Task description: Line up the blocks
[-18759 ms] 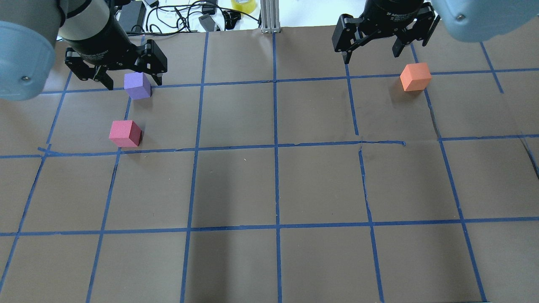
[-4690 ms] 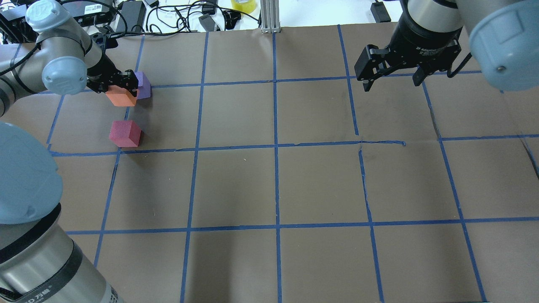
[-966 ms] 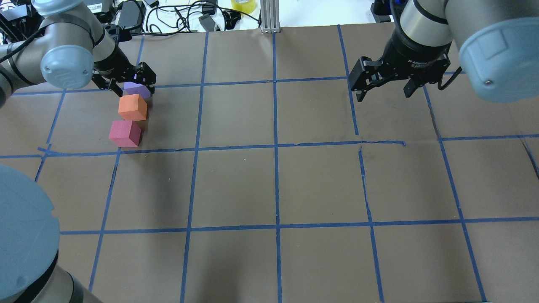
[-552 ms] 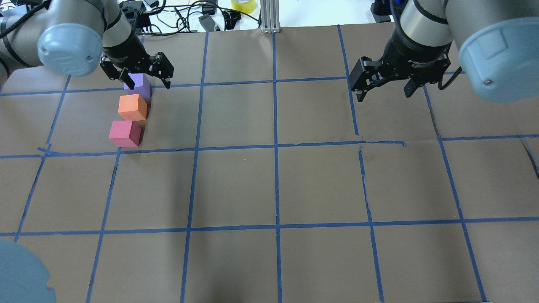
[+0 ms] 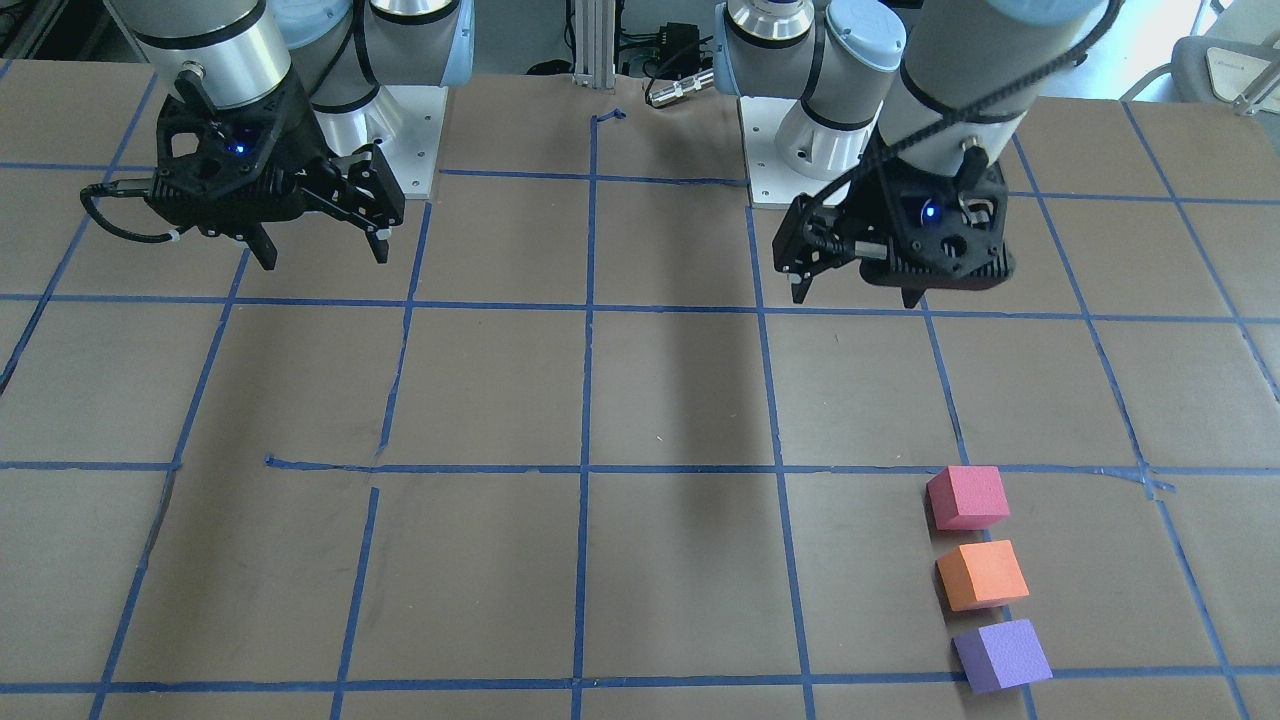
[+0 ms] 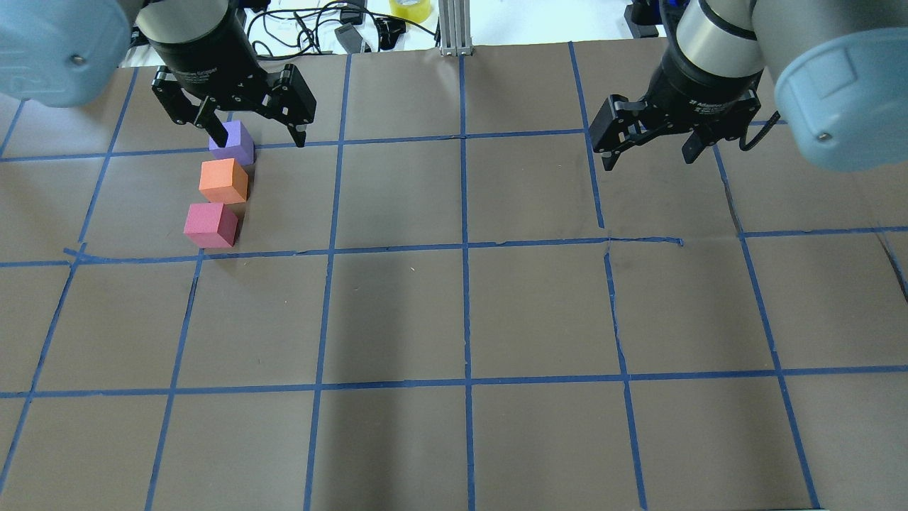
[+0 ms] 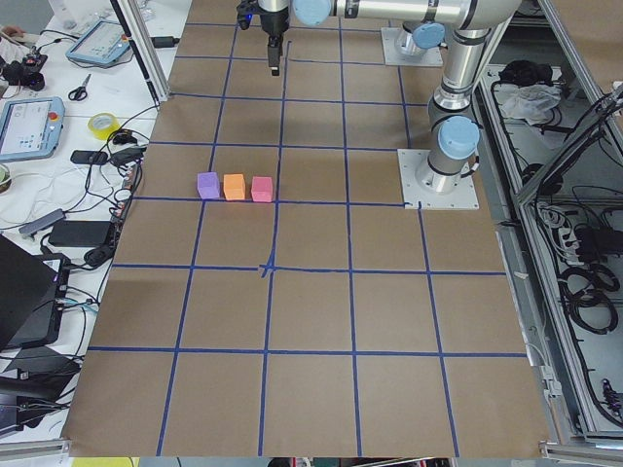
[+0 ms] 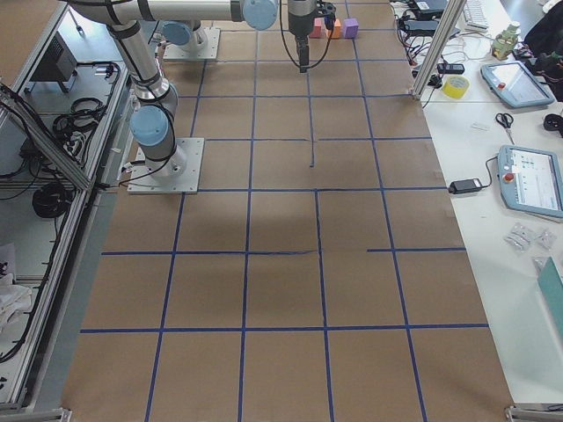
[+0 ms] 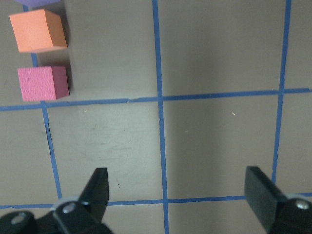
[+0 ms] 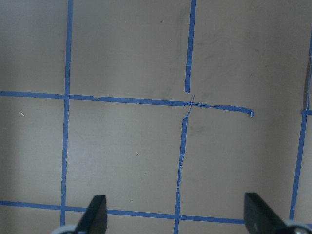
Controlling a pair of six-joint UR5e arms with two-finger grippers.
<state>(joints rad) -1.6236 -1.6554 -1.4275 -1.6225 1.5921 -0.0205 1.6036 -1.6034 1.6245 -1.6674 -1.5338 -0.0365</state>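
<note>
Three foam cubes stand in a short straight row at the table's far left in the overhead view: purple, orange, pinkish-red. The row also shows in the front view: pinkish-red, orange, purple. My left gripper is open and empty, raised above the table and apart from the cubes. The left wrist view has the orange and pinkish-red cubes at its top left. My right gripper is open and empty, high over the table's right half.
Brown paper with a blue tape grid covers the table. Cables, power bricks and a yellow tape roll lie beyond the far edge. A metal post stands at the far middle edge.
The orange cube went from the far right to between the purple and pinkish-red cubes. In the last second my left gripper has risen and drawn away from the row. The right gripper barely moved.
</note>
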